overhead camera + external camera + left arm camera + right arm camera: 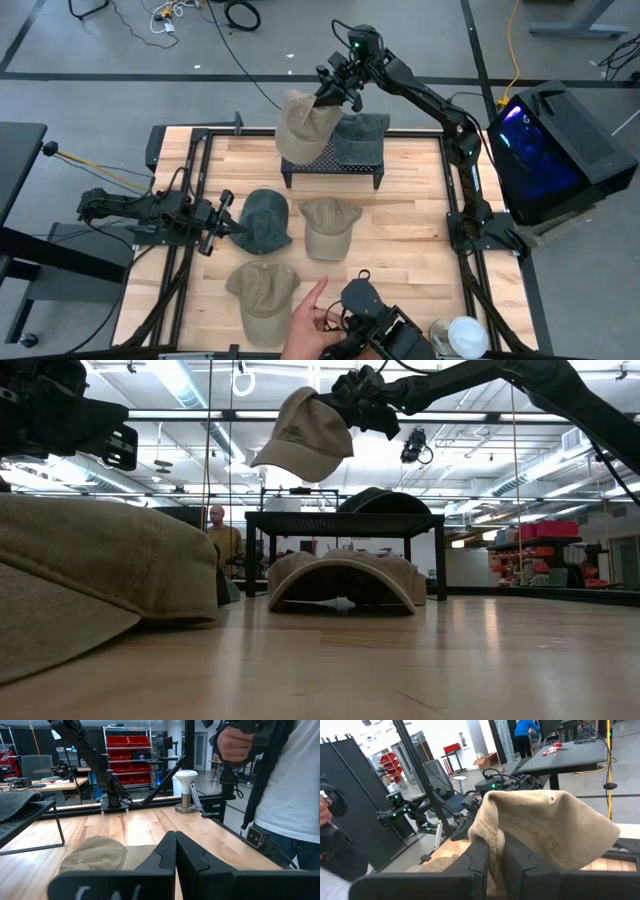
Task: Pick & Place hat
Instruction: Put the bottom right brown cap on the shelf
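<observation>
The tan hat (pixel 305 128) hangs in the air above the black mesh stand (pixel 335 165), pinched by its fabric in the right gripper (pixel 335 92), whose fingers are clamped narrow on a fold of cloth. On the stand a dark grey hat (pixel 362 137) already fills the half nearer the right arm's base, so the free half is the likely target. To place it well, I would bring the tan hat down over that free half, crown up, and lower until the brim rests on the mesh before letting go; dropped from this height it could slide off the stand's edge or land on the dark grey hat. The hat hangs slack and tilted, so a slow descent helps it settle flat. In front of the stand, on the table, lie three more hats. The left gripper (pixel 222 222) waits there beside them, fingers closed on nothing.
</observation>
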Controlling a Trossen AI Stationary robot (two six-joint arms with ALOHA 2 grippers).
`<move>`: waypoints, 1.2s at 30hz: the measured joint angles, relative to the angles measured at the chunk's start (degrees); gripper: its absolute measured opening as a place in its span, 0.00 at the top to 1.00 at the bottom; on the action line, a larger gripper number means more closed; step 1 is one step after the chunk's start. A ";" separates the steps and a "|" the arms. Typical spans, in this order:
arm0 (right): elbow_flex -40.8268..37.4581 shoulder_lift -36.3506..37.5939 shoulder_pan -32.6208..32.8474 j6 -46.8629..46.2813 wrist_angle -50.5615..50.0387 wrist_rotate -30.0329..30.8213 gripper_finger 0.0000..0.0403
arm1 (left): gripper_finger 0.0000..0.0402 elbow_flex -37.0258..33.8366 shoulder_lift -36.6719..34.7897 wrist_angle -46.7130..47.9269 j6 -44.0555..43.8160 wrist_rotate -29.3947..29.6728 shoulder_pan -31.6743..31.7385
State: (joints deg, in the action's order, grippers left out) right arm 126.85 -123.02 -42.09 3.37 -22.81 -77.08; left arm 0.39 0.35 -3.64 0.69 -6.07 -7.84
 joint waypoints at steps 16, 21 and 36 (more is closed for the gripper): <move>-0.02 0.00 0.87 -8.82 7.49 -5.61 0.91 | 0.99 -0.01 0.01 0.00 -0.02 0.00 0.00; -0.02 0.00 1.36 -12.41 11.93 -6.60 0.91 | 0.99 0.00 0.01 -0.02 0.00 0.00 0.00; -0.92 0.00 0.65 -8.36 11.72 -11.65 0.91 | 0.99 0.00 0.00 -0.02 -0.02 -0.01 -0.01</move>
State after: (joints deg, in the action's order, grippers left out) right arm 125.93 -123.02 -41.44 -4.99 -11.08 -88.73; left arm 0.39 0.35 -3.66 0.67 -6.07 -7.85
